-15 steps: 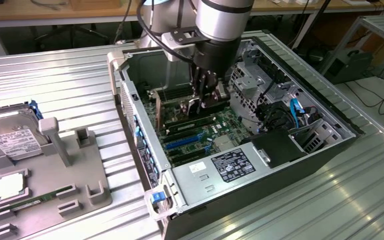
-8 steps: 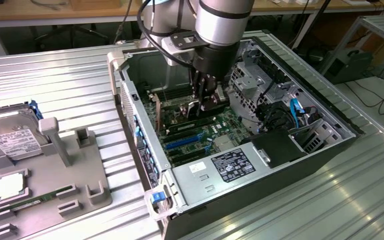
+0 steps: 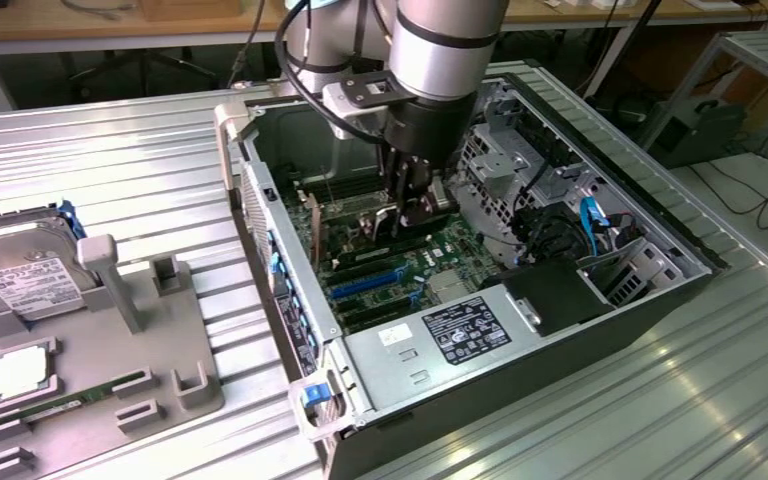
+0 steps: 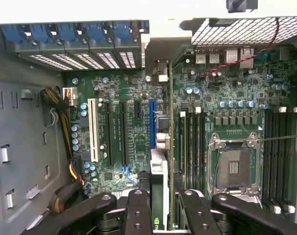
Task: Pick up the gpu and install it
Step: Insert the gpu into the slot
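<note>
The gpu (image 3: 402,224) stands on edge inside the open computer case (image 3: 257,215), low over the motherboard (image 3: 418,260). My gripper (image 3: 411,195) reaches straight down into the case and is shut on the card's upper edge. In the wrist view the gpu (image 4: 164,147) runs edge-on between my two black fingers (image 4: 138,213), with its silver end bracket (image 4: 160,71) at the case's rear wall. My gripper (image 4: 164,213) holds the card just beside the blue expansion slot (image 4: 151,122). Whether the card's lower edge sits in a slot is hidden.
A CPU socket (image 4: 234,169) and memory slots (image 4: 278,156) lie beside the card. The power supply (image 3: 471,330) fills the case's near end, with cables (image 4: 65,103) along one wall. At the exterior view's left, a grey fixture (image 3: 131,330) holds a hard drive (image 3: 24,280) and memory stick (image 3: 57,405).
</note>
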You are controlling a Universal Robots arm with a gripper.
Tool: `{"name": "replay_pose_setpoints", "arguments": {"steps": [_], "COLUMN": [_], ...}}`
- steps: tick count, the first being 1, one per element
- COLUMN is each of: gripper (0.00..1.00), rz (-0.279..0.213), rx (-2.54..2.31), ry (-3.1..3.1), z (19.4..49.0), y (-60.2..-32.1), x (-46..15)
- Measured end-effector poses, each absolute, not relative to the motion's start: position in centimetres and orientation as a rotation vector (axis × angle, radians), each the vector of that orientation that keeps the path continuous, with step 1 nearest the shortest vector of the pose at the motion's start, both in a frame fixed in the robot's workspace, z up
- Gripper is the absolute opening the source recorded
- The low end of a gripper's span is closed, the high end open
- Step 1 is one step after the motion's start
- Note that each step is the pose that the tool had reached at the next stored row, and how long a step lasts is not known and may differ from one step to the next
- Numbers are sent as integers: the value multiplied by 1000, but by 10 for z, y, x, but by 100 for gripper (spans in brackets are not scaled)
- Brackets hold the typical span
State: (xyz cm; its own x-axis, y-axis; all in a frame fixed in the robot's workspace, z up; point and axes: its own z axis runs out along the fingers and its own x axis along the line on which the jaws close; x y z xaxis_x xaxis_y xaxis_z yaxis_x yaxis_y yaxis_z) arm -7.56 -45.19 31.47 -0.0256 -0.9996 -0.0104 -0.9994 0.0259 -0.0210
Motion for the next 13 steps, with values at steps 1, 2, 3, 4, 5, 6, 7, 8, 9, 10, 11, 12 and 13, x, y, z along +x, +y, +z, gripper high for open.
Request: {"name": "replay_pose_setpoints", "arguments": {"steps": [1,2,3,4,5,6,7,8,9,10,11,12,13], "gripper": [27,27,27,27,27,27,27,27,27,27,27,27,27], "rz": [-10,-8,-7,-5,-5,-4,-4,-4,-4,-4,-3,-3,-3], "rx": [-2178,-2179,-2180,-2180,-2181,-2181,-2181,-2181,-2181,-2181,-2181,-2181,-2181], "ry": [2235,2236,2236,2237,2238,2238,2238,2238,2238,2238,2238,2238,2238], "z": [314,313,312,312,312,312,311,311,311,311,311,311,310], "y": [-452,-452,-452,-452,-452,-452,-452,-453,-454,-454,-455,-455,-456], "x": [-76,-76,-76,-76,-76,-76,-76,-76,-76,-76,-76,-76,-76]}}
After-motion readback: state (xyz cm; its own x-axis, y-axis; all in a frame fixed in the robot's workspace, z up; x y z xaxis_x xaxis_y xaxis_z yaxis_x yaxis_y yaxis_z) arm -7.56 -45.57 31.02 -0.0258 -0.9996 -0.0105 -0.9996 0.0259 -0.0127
